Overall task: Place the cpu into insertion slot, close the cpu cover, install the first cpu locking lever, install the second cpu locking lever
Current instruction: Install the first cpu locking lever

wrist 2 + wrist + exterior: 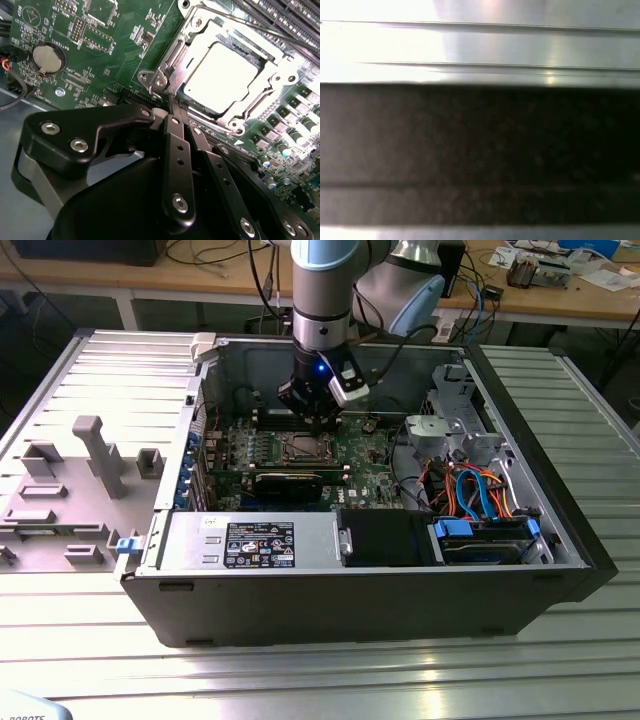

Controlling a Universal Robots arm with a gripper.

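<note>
Silver-grey arm (pixel 325 300) with pale blue joint caps; black end effector (pixel 172 107) linkages studded with silver screws.

Green circuit board (pixel 107 55) with a silver coin battery (pixel 48 58), pale silver-grey chip (pixel 222 72) inside a shiny silver frame (pixel 175 55), black gripper (pixel 172 107) with silver screws, blue and orange cables (pixel 478 490), dark grey case (pixel 370 605), ribbed silver table (pixel 320 670)

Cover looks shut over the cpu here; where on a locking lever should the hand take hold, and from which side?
Probably at the locking lever's free end near the socket corner, coming from above. The lever is a thin rod lying flat along the cpu cover, so its length offers little purchase. The hand is at that corner.
</note>
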